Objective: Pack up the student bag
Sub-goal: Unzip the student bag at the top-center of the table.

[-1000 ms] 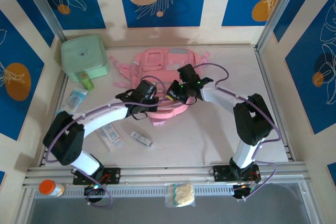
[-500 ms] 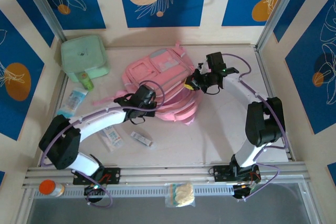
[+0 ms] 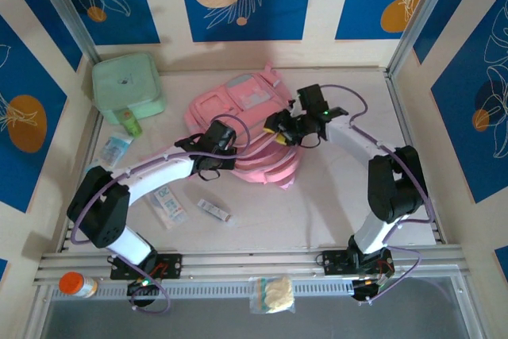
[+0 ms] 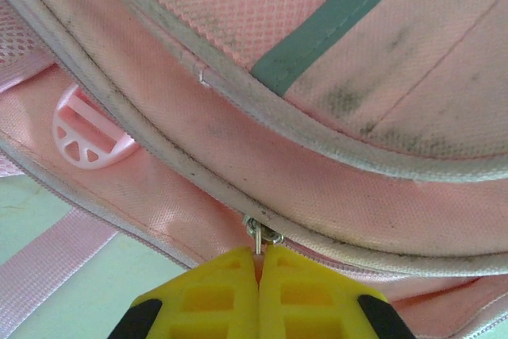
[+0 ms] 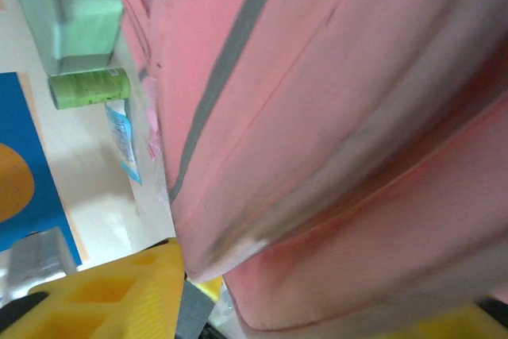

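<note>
The pink student bag lies mid-table, its front pockets toward the back wall. My left gripper sits at the bag's near left edge. In the left wrist view its yellow fingers are shut on a small metal zipper pull on the bag's zip line, and the left gripper presses against the pink fabric. My right gripper is at the bag's right edge. Up close, the right gripper stands open, with a fold of the bag bulging between its spread yellow fingers.
A mint-green soft case stands at the back left, with a green tube and a blue sachet in front of it. A white packet and a small stick lie front left. An orange-capped bottle and a clear pouch rest on the front rail.
The right gripper swung out to the right with the bag's edge, came back left, and its jaws have parted. The bag turned and bunched up. The left gripper kept hold of the zipper pull.
</note>
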`<action>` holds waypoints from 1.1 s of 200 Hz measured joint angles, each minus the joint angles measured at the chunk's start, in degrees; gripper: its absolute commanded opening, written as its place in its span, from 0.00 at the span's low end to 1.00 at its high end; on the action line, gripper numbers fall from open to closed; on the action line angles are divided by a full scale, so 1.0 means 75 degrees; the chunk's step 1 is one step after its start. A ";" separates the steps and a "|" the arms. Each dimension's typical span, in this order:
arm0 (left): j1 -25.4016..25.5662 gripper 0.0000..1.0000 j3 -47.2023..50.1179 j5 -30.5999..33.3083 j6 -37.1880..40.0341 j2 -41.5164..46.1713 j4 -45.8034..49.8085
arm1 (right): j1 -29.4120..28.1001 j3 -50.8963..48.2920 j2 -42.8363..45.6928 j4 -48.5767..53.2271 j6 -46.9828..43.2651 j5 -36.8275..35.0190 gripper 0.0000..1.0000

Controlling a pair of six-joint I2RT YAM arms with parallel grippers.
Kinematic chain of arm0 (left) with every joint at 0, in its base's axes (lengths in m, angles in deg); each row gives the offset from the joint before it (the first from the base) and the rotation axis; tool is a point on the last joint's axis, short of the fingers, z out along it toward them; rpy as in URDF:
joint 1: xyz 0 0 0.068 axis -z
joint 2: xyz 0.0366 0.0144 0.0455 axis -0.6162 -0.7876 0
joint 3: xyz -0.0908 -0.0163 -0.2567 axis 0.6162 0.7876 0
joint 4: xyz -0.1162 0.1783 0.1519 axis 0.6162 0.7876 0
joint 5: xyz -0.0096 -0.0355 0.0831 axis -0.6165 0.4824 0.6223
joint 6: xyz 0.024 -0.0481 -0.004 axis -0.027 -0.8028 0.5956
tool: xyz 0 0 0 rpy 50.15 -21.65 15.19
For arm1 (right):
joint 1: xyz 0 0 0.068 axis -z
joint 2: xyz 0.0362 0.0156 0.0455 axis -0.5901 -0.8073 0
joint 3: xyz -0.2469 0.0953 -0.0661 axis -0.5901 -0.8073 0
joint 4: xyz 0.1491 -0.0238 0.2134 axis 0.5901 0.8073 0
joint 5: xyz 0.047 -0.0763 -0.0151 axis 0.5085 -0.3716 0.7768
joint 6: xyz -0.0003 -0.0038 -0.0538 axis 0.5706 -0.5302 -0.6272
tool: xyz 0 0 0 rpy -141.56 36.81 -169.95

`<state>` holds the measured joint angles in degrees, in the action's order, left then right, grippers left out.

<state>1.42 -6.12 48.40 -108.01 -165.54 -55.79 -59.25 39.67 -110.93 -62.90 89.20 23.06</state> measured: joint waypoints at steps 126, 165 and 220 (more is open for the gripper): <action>-0.0944 0.00 -0.0154 0.0073 0.0262 -0.0437 -0.0242 | -0.0254 0.0003 -0.0332 -0.0405 0.0592 -0.0119 0.00; -0.1556 0.00 -0.0516 0.0055 0.0315 -0.0938 -0.0519 | -0.0268 0.0003 -0.0332 -0.0460 0.0627 -0.0055 0.00; -0.1990 0.00 -0.1504 -0.0003 0.0466 -0.1728 -0.0513 | -0.0571 0.0291 -0.0434 -0.0682 0.0845 -0.0475 0.00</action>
<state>-13.51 -17.40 48.38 -104.51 -178.50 -59.64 -63.54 41.86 -114.19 -68.01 95.54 19.50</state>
